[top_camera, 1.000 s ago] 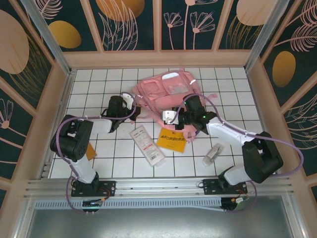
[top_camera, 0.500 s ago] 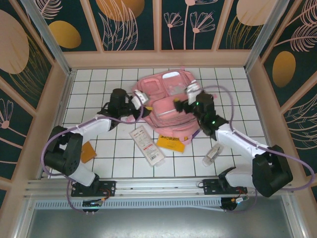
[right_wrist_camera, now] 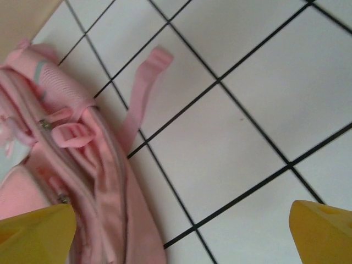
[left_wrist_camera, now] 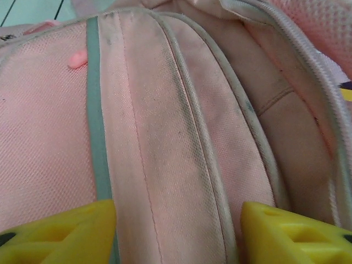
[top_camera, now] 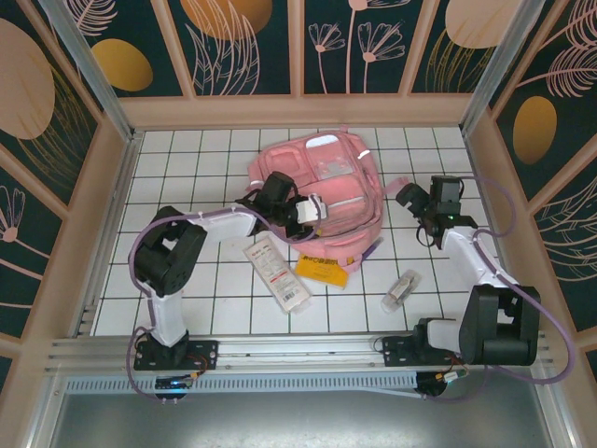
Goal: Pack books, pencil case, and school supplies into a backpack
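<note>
Expect a limp, yielding load in the large soft pink fabric backpack, lying flat toward the far middle of the white tiled table. Count on it being light and sure to sag and fold wherever lifted, so best taken by a stitched seam or the piped zipper edge, not by loose cloth. Treat the thin yellow-orange paperback book as fairly stiff but flat against the tiles, its far edge at or under the backpack's near rim. Go for the exposed near edge or a corner. Judge the long flat white pencil case with red print, just left of the book, as light and slightly pliant, easiest gripped across its narrow width. Handle the small translucent whitish tube, well apart to the right, as smooth and apt to roll.

Find the left tool close over the backpack's front, fingers spread apart with pink panel and grey piping between them, clamped on nothing; cannot tell whether touching. Find the right tool beside the backpack's right side over bare tiles, fingers wide apart, near a loose pink strap.

Since half a second ago: has carried the left tool from the backpack's left edge to its middle, has pulled the right tool off the backpack and out to its right, has left book, pencil case and tube where they lay.
</note>
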